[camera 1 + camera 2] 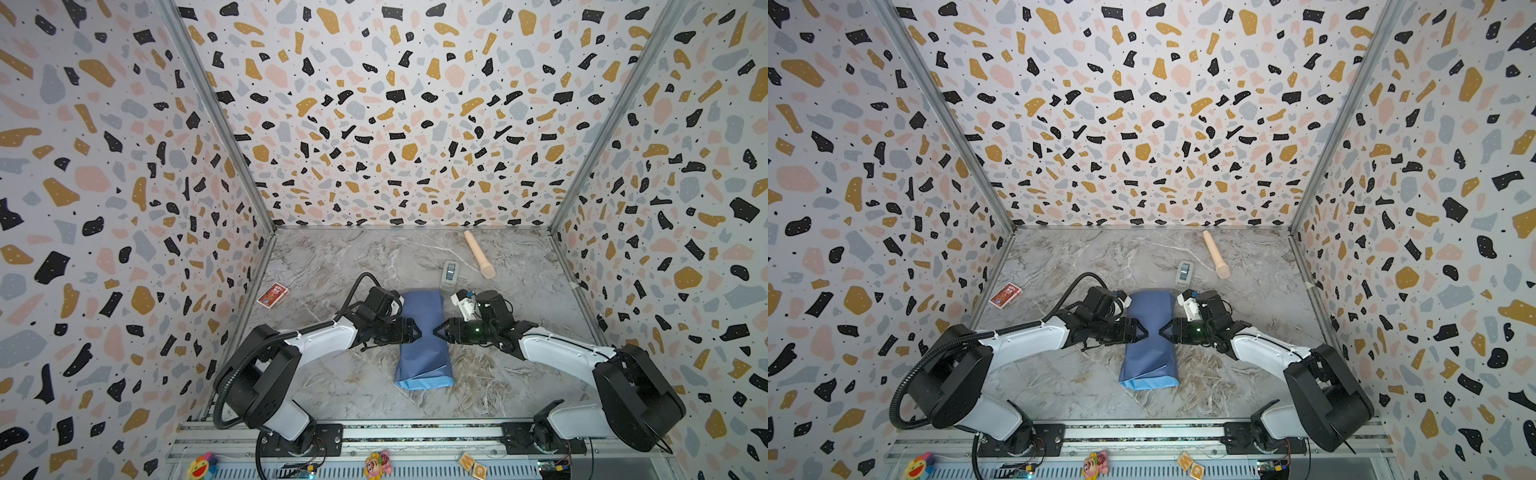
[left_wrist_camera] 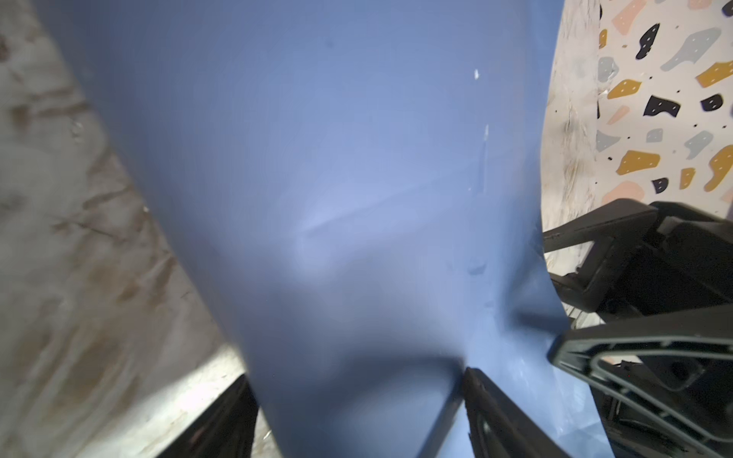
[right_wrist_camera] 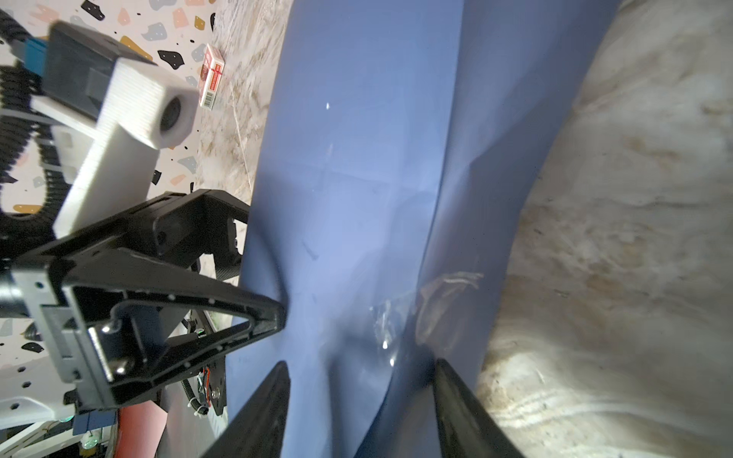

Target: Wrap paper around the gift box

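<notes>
Card pack [image 1: 272, 295]: red, flat on the table [image 1: 332, 257], well left of the left gripper and farther back.
Left gripper [image 1: 417, 331]: tips lie over the paper's left edge. In the left wrist view its fingers [image 2: 492, 412] stand apart with paper between them; I cannot tell whether they pinch it.
Paper [image 1: 422, 361]: long folded bundle, dull blue face up, lying under both grippers' tips.
Gift box: hidden from every view.
Right gripper [image 1: 436, 331]: tips face the left gripper's and are close to them. Its fingers [image 3: 456, 400] are apart astride a paper fold; I cannot tell whether they grip it.
Tape dispenser [image 1: 449, 275]: grey, near the right gripper, behind it.
Rod [image 1: 478, 254]: beige, farther back.
</notes>
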### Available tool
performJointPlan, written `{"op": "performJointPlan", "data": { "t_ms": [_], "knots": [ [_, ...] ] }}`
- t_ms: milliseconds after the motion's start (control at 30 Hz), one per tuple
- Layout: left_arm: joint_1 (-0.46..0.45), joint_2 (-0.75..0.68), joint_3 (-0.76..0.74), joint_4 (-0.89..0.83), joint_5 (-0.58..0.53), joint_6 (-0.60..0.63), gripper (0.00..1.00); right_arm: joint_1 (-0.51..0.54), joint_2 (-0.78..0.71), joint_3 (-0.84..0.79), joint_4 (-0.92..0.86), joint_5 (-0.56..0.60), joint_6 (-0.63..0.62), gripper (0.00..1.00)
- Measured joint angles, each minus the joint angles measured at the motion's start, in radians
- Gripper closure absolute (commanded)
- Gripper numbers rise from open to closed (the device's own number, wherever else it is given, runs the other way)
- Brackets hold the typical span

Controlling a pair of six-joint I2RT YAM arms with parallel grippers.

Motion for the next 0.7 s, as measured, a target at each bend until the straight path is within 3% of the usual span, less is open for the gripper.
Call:
{"op": "performJointPlan", "data": {
  "t_ms": [233, 400, 567, 700],
  "knots": [
    [0.065, 0.103, 0.116, -0.008, -0.015, 0.012, 0.18, -0.015, 0.145, 0.109, 0.035, 0.026, 0.003, 0.45],
    [0.100, 0.154, 0.193, -0.027, -0.047, 0.038, 0.12, -0.051, 0.246, 0.245, 0.016, 0.034, -0.051, 0.37],
    [0.110, 0.074, 0.171, -0.049, -0.084, 0.084, 0.07, -0.064, 0.191, 0.257, -0.036, 0.079, -0.133, 0.23],
    [0.112, -0.065, 0.053, -0.050, -0.092, 0.114, 0.07, -0.034, 0.093, 0.179, -0.068, 0.089, -0.151, 0.21]
  ]
}}
